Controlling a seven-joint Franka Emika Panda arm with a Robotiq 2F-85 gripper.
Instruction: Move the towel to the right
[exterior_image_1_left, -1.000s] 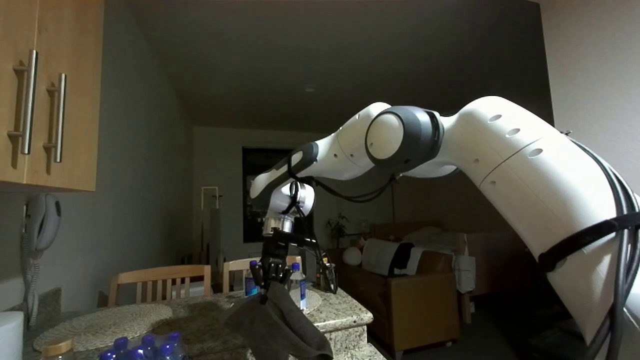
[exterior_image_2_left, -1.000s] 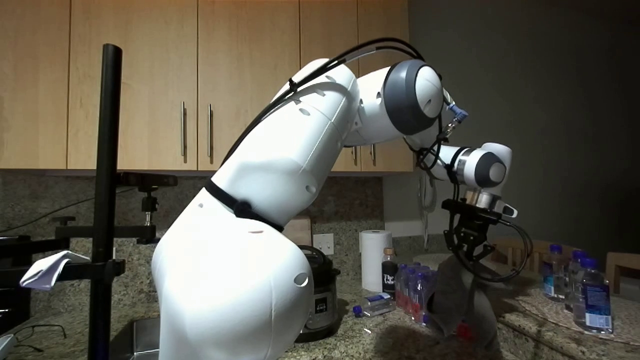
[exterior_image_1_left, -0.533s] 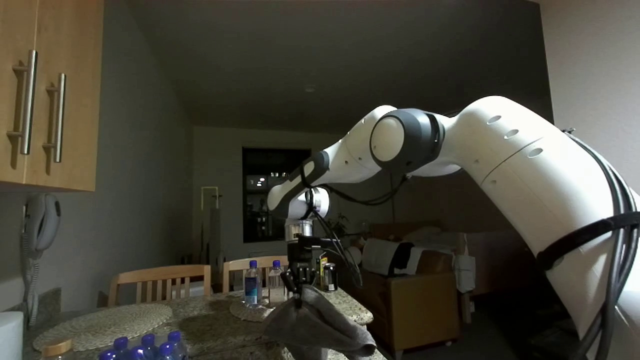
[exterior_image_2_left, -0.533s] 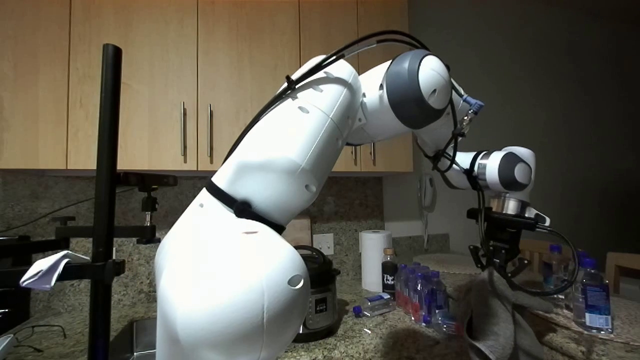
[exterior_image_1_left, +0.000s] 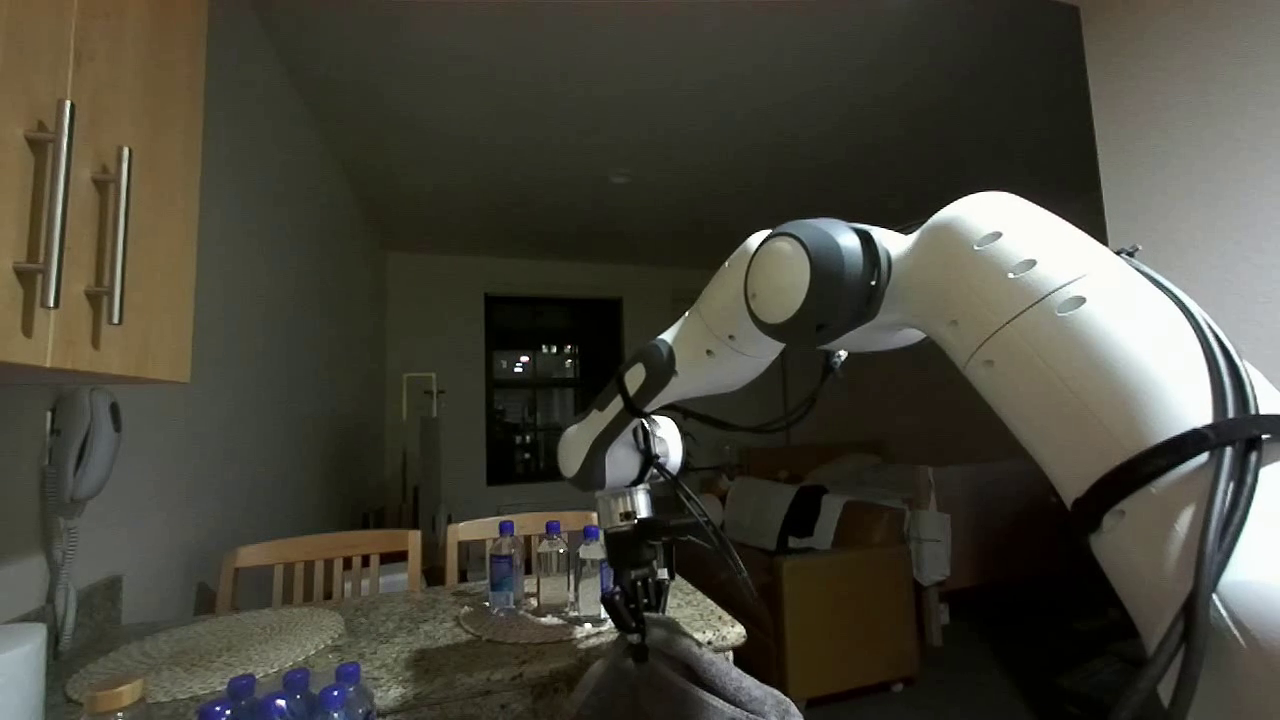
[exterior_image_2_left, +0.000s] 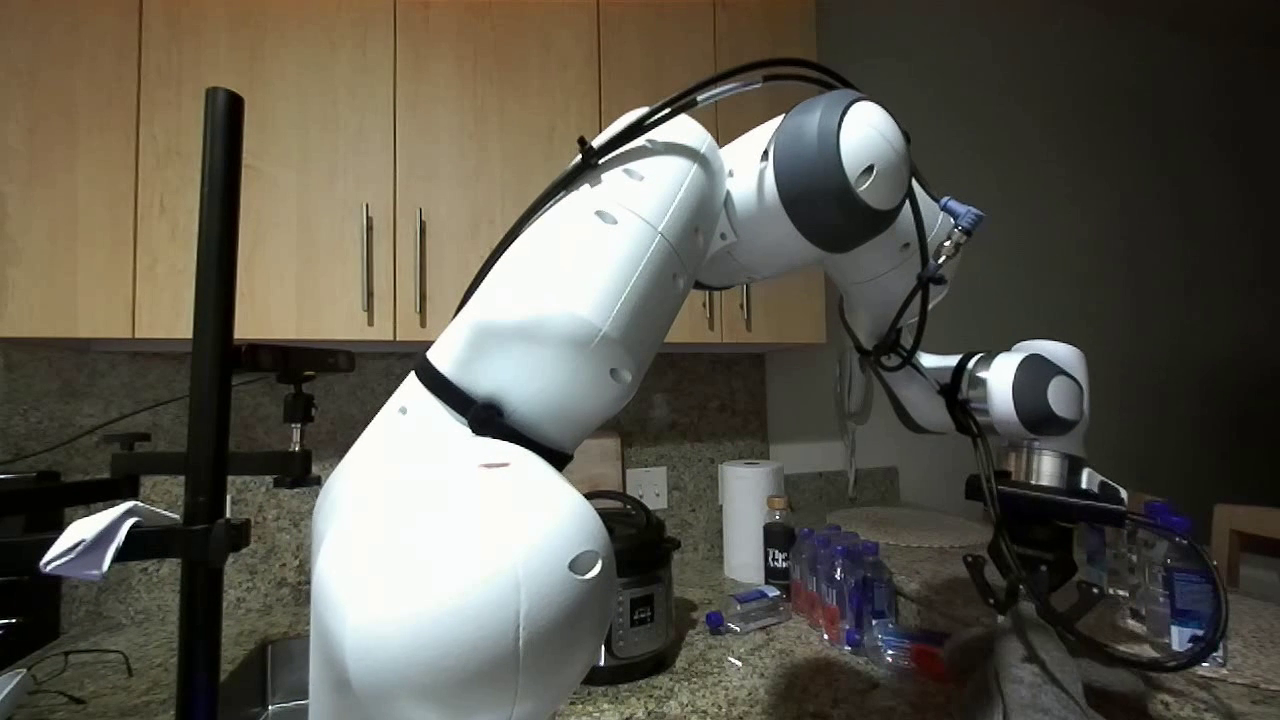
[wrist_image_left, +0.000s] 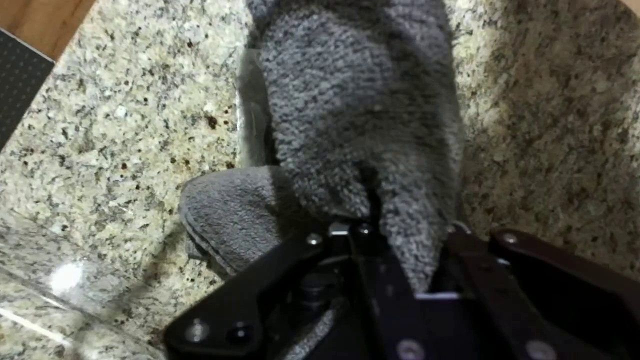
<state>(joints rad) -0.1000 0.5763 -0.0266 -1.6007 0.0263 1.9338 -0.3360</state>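
"Low in the scene, gripper (wrist_image_left: 412, 245) doing what?"
"Pinching a bunch of grey towel (exterior_image_1_left: 690, 680); bulk hangs below, its long fold running right and near in an exterior view; touching the counter (wrist_image_left: 125, 115) or not, can't tell."
"And the carry?"
"Rightward, I judge; away from the bottle cluster (exterior_image_2_left: 830, 590), left in both exterior views."

Fuzzy matt cloth towel (wrist_image_left: 350, 90), polished stone counter (wrist_image_left: 130, 115), smooth wood cabinets (exterior_image_2_left: 500, 150), metal handles (exterior_image_1_left: 58, 205), rough woven placemat (exterior_image_1_left: 210, 650)
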